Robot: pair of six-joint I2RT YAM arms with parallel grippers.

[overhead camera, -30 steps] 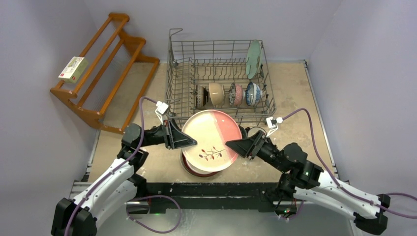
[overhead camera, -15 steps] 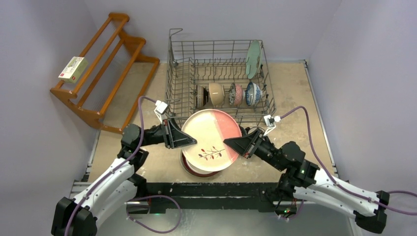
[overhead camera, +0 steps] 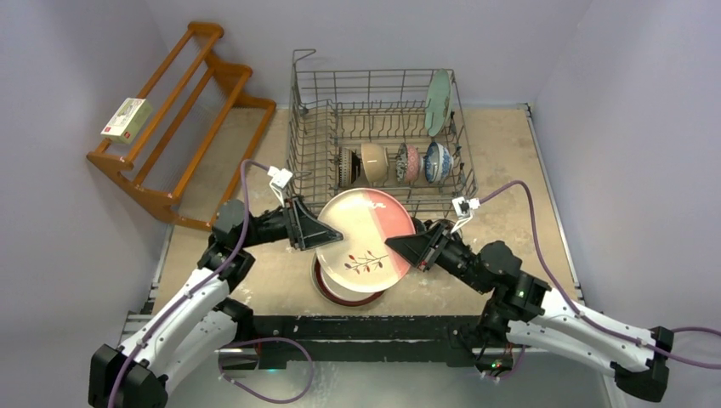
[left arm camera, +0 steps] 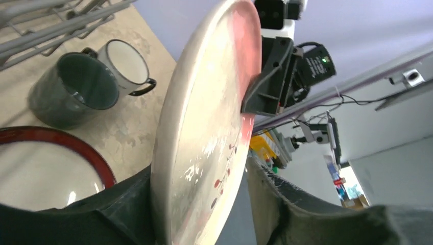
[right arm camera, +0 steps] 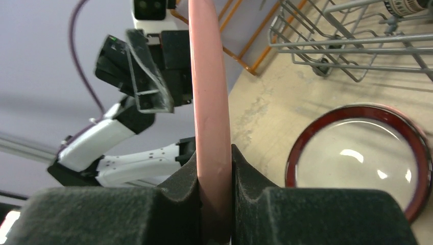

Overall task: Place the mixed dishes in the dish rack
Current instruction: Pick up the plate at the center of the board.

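The pink-and-white plate (overhead camera: 366,242) with a branch motif hangs tilted above the table in front of the dish rack (overhead camera: 298,144). My right gripper (overhead camera: 401,248) is shut on its pink rim (right arm camera: 210,102), with both pads pressed against it. My left gripper (overhead camera: 327,240) straddles the opposite white edge (left arm camera: 204,127) with its jaws open; a gap shows on the plate's face side. Under it lies a dark red-rimmed plate (overhead camera: 338,295). A dark teal mug (left arm camera: 71,94) and a white mug (left arm camera: 127,64) stand beside the rack. The rack holds a mint green plate (overhead camera: 439,102) and several bowls (overhead camera: 374,163).
A brown wooden slatted shelf (overhead camera: 183,127) leans at the back left with a small box (overhead camera: 126,119) on it. The rack's tall wire side (right arm camera: 352,46) stands just beyond the held plate. Purple cables loop over both arms.
My right gripper closed on the plate's pink rim. My left gripper then opened and shifted a little; the plate's left edge lifted slightly.
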